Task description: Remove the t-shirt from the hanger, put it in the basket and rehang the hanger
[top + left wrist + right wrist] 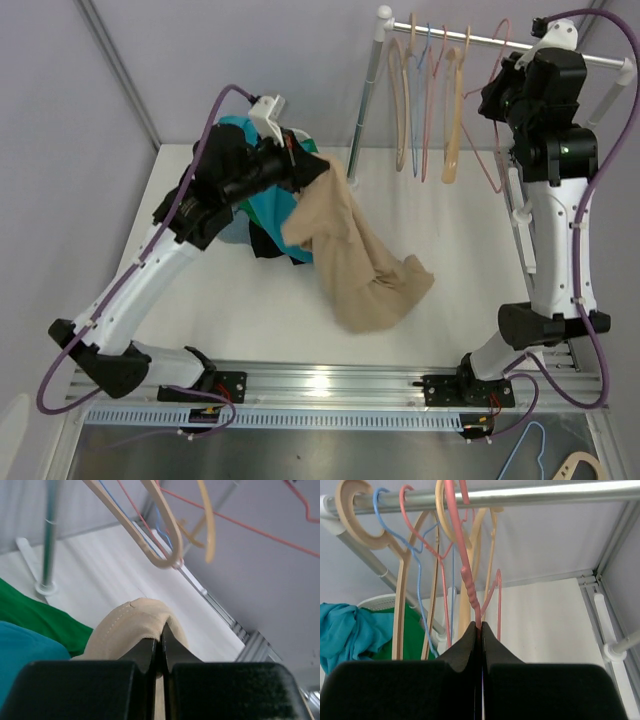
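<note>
A beige t-shirt (355, 262) hangs from my left gripper (318, 172) and trails down onto the white table. In the left wrist view the left gripper (161, 642) is shut on a fold of the beige t-shirt (125, 627). My right gripper (497, 88) is up at the metal rail (480, 40). In the right wrist view the right gripper (480, 628) is shut on the twisted neck of a pink wire hanger (466, 575) that is off the rail (520, 495). The pink hanger (492, 150) is bare.
Several other hangers, wooden (452, 110), blue (415, 100) and pink, hang on the rail. A pile of teal, green and black clothes (270, 215) lies under the left arm. The rack's post (365, 100) stands at the back. More hangers (560, 465) lie at the bottom right.
</note>
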`<action>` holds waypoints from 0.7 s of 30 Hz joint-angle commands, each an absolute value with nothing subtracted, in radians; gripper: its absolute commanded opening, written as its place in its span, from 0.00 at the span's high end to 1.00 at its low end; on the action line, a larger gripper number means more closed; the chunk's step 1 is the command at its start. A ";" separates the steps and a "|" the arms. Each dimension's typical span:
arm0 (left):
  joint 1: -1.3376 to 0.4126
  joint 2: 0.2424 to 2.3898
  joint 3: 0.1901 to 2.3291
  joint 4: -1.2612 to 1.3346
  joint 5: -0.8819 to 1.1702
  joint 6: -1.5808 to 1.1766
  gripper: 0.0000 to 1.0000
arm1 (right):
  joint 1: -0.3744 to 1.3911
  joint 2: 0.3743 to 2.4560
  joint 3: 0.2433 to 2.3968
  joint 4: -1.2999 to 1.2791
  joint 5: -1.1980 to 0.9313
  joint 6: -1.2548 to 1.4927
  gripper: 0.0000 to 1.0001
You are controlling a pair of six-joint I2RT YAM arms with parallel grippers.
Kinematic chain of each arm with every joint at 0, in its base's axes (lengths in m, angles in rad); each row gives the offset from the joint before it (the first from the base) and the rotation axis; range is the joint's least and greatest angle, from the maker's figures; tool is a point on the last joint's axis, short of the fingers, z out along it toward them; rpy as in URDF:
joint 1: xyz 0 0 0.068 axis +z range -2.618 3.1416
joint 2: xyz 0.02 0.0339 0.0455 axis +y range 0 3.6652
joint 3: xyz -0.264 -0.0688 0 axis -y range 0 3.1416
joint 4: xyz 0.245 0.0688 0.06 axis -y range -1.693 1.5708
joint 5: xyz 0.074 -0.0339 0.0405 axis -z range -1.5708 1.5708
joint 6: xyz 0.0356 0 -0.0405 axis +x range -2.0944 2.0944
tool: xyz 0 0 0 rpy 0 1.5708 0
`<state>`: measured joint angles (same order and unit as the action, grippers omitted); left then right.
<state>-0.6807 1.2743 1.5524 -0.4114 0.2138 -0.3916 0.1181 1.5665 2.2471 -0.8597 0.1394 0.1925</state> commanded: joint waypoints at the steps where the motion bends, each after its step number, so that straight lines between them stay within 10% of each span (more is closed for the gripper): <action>1: -0.597 1.368 1.698 -0.451 0.281 -0.391 0.99 | 0.103 1.627 2.332 -0.715 0.120 0.173 1.00; 9: -0.402 1.682 1.979 0.051 0.212 -0.226 0.99 | 0.049 1.738 2.347 -0.588 0.032 0.209 1.00; 15: -0.232 2.031 2.590 0.008 0.267 -0.227 0.99 | 0.038 1.801 2.385 -0.574 0.034 0.196 1.00; 21: -0.101 2.054 2.502 0.210 0.233 -0.281 0.99 | 0.025 1.836 2.410 -0.546 0.025 0.192 1.00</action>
<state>-0.1406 2.0640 2.4805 0.0265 0.2596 -0.2707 0.0364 1.8217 2.3528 -0.6182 0.0429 0.1902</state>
